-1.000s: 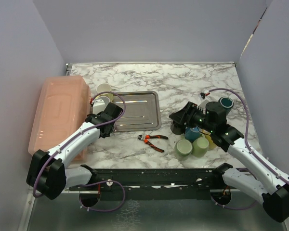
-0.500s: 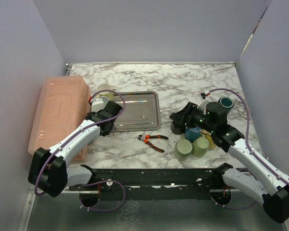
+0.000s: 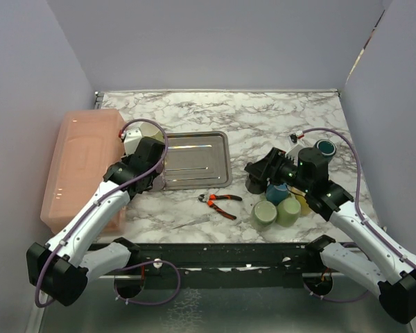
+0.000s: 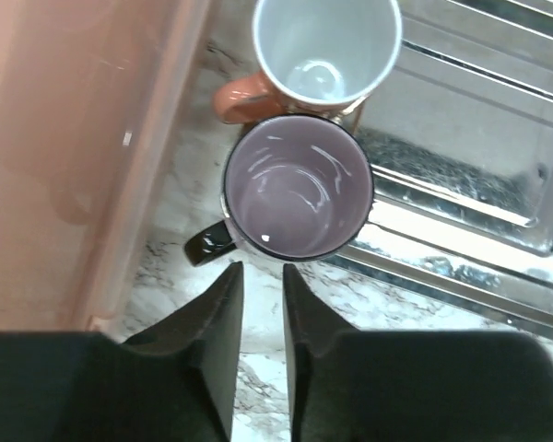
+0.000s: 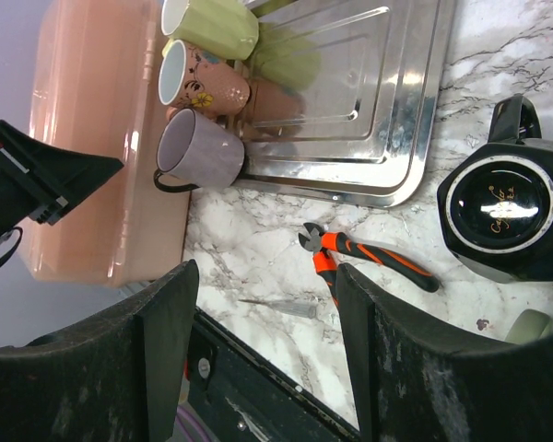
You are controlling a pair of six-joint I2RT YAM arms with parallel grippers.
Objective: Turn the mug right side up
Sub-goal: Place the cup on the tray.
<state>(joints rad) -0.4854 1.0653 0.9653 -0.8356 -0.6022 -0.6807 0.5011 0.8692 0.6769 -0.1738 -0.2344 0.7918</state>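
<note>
We find the lilac mug [image 4: 298, 187] mouth up near the table's left edge, between the pink bin [image 4: 74, 138] and the tray [image 4: 479, 138], straight ahead of the left jaws, a slim gap apart and empty, while the right jaws gape far off.

Setting: robotics lab test cell.
Evidence: plain wall panels [image 3: 215, 41] close in three sides of a marble-patterned tabletop [image 3: 263, 114]. Left arm [image 3: 100, 208] and right arm [image 3: 360, 225] stand on a black mounting rail [image 3: 222, 253].
Props: lilac mug [image 4: 298, 189], steel tray [image 3: 194, 163], pliers [image 3: 220, 202], pink plastic bin [image 3: 76, 159].
</note>
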